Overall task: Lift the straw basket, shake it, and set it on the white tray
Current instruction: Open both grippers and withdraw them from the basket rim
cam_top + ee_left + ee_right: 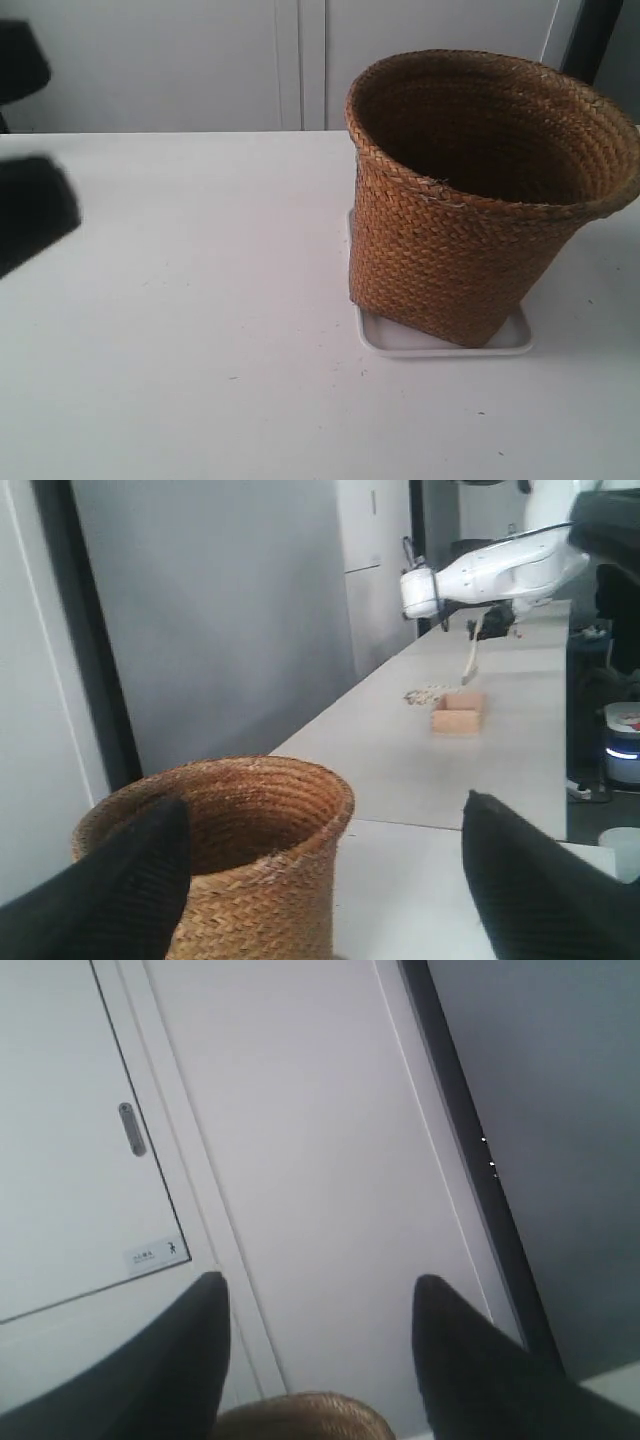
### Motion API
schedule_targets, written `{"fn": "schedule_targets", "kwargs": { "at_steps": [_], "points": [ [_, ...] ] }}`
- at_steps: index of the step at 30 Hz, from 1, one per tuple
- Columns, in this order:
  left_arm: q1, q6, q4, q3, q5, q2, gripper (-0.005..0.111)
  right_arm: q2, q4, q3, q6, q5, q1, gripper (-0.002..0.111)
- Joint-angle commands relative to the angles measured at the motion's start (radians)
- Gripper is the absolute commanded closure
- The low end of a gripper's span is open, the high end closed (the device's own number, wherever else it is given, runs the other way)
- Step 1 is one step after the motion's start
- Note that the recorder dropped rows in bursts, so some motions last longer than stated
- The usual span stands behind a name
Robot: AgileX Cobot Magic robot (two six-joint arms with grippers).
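The brown woven straw basket (470, 210) stands upright on the white tray (440, 347) and covers most of it; only the tray's front rim shows. No gripper touches the basket. Two dark blurred fingers (35, 210) of the arm at the exterior view's left sit far from the basket. In the left wrist view my left gripper (325, 800) is open, with the basket (250, 860) ahead and apart from the fingers. My right gripper (320, 1290) is open too, pointing at the wall, with only the basket rim (305, 1415) showing below it.
The white table (200, 350) extends left of and in front of the tray. White cabinet doors (200, 60) stand behind. In the left wrist view a second table carries a wooden block (458, 712), under another white robot arm (490, 575).
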Motion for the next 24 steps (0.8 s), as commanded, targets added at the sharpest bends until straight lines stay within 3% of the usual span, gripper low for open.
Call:
{"fn": "schedule_targets", "kwargs": {
  "at_steps": [1,8,16,24],
  "points": [
    [-0.007,0.054,-0.040,0.132,0.082,-0.120,0.029,-0.024,0.015,0.036,0.006,0.166,-0.007,0.056],
    [-0.007,0.121,-0.032,0.304,0.150,-0.213,0.029,-0.024,0.031,0.040,0.006,0.355,-0.007,0.056],
    [-0.007,0.244,-0.074,0.398,0.226,-0.218,0.029,-0.024,0.031,0.040,0.006,0.391,-0.007,0.056],
    [-0.005,0.111,-0.074,0.404,0.171,-0.218,0.029,-0.024,0.031,0.040,0.006,0.391,-0.007,0.056]
  ]
}}
